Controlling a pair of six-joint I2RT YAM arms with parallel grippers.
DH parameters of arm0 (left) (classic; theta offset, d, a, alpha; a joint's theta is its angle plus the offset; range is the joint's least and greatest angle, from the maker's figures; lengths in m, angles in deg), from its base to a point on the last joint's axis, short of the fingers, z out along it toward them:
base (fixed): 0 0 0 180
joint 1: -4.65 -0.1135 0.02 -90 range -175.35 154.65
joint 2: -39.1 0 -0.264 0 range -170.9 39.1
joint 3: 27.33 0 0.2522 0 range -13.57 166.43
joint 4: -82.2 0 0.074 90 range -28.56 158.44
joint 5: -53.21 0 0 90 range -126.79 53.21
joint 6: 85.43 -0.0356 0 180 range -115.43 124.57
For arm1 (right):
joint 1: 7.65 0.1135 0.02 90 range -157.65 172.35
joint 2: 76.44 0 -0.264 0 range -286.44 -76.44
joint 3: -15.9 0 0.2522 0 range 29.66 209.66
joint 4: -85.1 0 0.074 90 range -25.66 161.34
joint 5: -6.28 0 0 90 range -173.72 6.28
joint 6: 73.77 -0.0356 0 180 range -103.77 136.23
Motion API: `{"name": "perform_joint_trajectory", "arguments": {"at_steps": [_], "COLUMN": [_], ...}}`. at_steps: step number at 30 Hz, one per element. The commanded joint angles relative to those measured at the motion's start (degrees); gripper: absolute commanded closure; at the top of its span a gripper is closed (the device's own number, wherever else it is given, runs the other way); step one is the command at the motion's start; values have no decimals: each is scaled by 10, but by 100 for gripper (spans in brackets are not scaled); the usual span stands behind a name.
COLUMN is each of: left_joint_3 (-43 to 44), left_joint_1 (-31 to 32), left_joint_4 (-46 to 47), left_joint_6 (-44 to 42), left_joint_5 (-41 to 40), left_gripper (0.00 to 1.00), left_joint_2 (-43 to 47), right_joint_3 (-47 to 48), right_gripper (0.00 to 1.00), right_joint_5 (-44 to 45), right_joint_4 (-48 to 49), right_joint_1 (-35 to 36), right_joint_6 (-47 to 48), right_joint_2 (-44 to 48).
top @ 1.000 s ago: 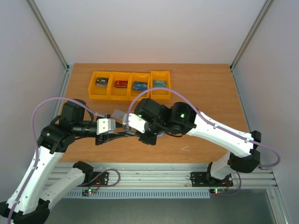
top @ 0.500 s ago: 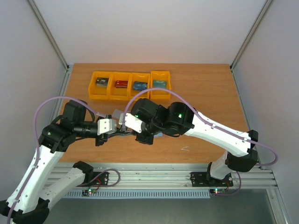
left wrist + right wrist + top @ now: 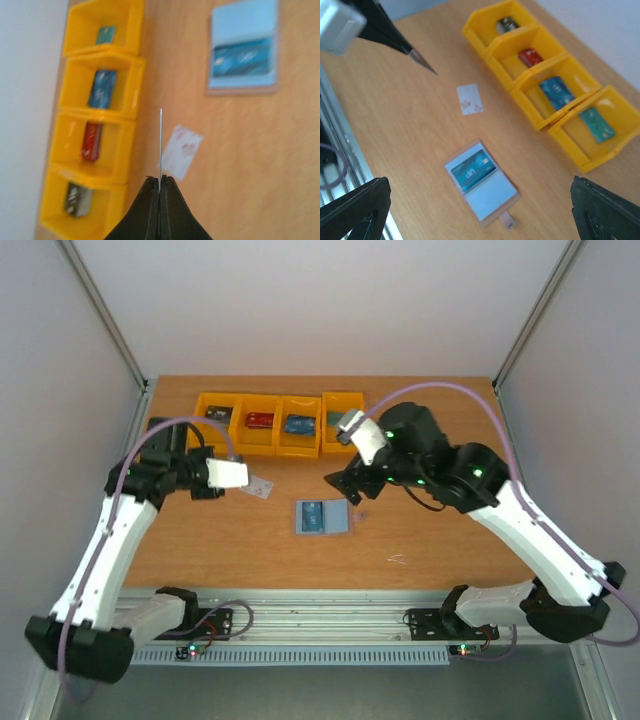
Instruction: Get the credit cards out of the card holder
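Note:
The card holder (image 3: 335, 517) (image 3: 496, 196) (image 3: 244, 22) lies open and flat on the table, pale blue inside with a pinkish rim. A teal credit card (image 3: 311, 516) (image 3: 472, 171) (image 3: 243, 57) sits in one half. Another pale credit card (image 3: 260, 487) (image 3: 470, 99) (image 3: 181, 151) lies loose on the wood. My left gripper (image 3: 243, 478) (image 3: 160, 179) (image 3: 412, 50) is shut on a thin card (image 3: 160, 145), seen edge-on, left of the holder. My right gripper (image 3: 345, 488) (image 3: 477, 187) hangs open above the holder's right side, holding nothing.
A row of several orange bins (image 3: 278, 425) (image 3: 95, 125) (image 3: 545, 85) stands along the far side, each with a card or small flat item inside. Bare wood surrounds the holder. Grey walls close in both sides.
Both grippers were together over the holder. The left one shut and drew back to the left with a thin card. The right one opened and swung off to the right, uncovering the holder.

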Motion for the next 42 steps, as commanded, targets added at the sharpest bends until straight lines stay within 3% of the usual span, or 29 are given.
{"name": "perform_joint_trajectory", "arguments": {"at_steps": [1, 10, 17, 22, 31, 42], "left_joint_3": [74, 172, 283, 380, 416, 443], "left_joint_1": [-65, -153, -166, -169, -178, -183], "left_joint_4": [57, 114, 161, 162, 169, 256], "left_joint_6": [-169, -350, -405, -380, -365, -338], "left_joint_5": [-28, -55, -63, -65, -65, -70], "left_gripper": [100, 100, 100, 100, 100, 100], "left_joint_2": [-79, -250, -415, -536, -624, -700], "right_joint_3": [-29, -31, -26, 27, 75, 102], "right_gripper": [1, 1, 1, 1, 2, 1], "right_joint_5": [-48, -154, -218, -259, -316, -334], "right_joint_4": [50, 104, 146, 145, 167, 152], "right_joint_1": [-41, -149, -225, -288, -354, -368], "right_joint_6": [-3, 20, 30, 27, 7, 6], "right_joint_2": [48, 14, -33, -96, -172, -207]}}
